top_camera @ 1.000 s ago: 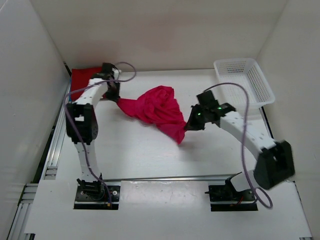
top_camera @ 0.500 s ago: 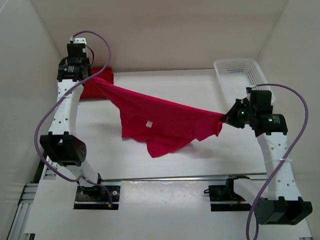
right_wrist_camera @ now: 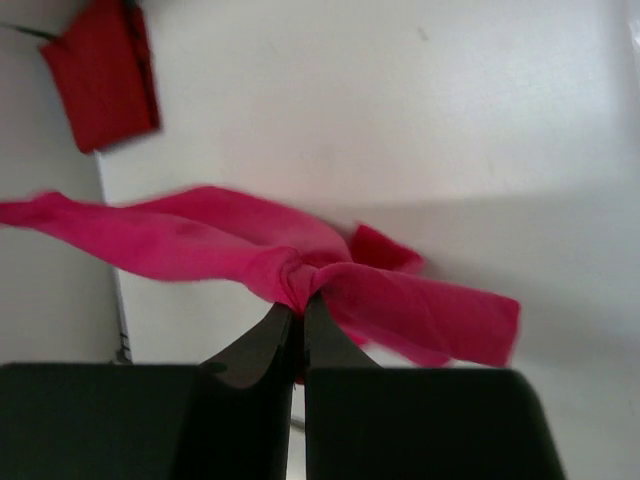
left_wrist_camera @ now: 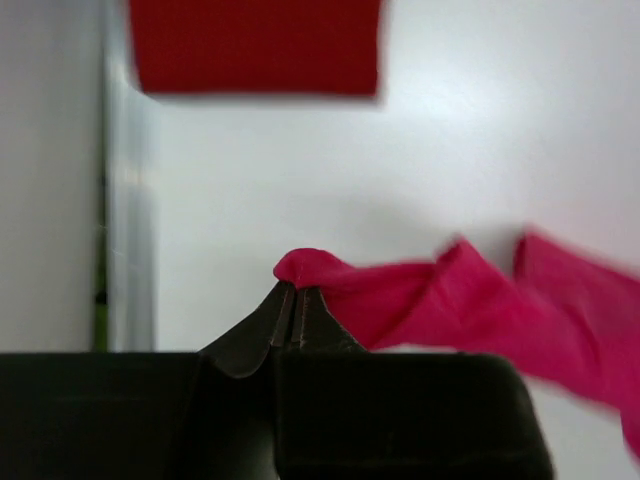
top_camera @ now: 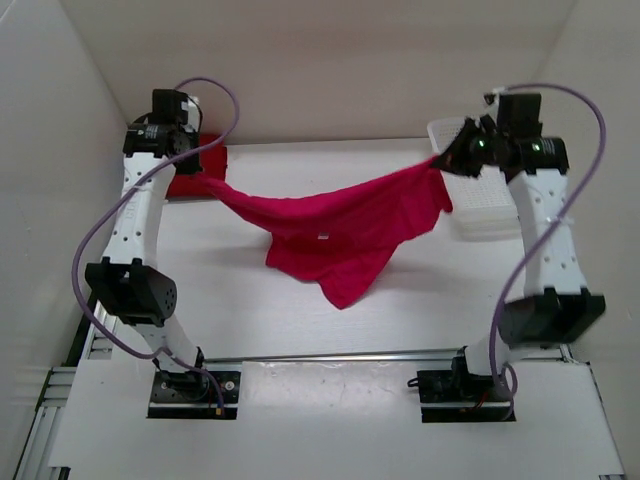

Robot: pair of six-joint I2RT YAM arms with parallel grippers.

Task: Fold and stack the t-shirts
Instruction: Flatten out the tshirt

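The pink-magenta t-shirt (top_camera: 335, 225) hangs stretched in the air between both grippers, sagging in the middle above the table. My left gripper (top_camera: 196, 172) is shut on its left end at the far left; the wrist view shows the cloth (left_wrist_camera: 400, 300) pinched at the gripper's tips (left_wrist_camera: 296, 290). My right gripper (top_camera: 440, 160) is shut on its right end, high at the far right over the basket; the cloth (right_wrist_camera: 230, 245) bunches at its tips (right_wrist_camera: 298, 305). The dark red t-shirt (top_camera: 198, 170) lies folded at the far left corner, also in the left wrist view (left_wrist_camera: 255, 45) and the right wrist view (right_wrist_camera: 105, 85). The blue t-shirt is out of view.
A white mesh basket (top_camera: 480, 205) stands at the far right, partly behind the right arm. White walls close in the back and both sides. A metal rail (top_camera: 100, 330) runs along the table's left edge.
Both arms have pulled apart and risen, spreading the pink shirt from a bunched heap into a stretched hanging span. The right gripper has moved back and up toward the basket.
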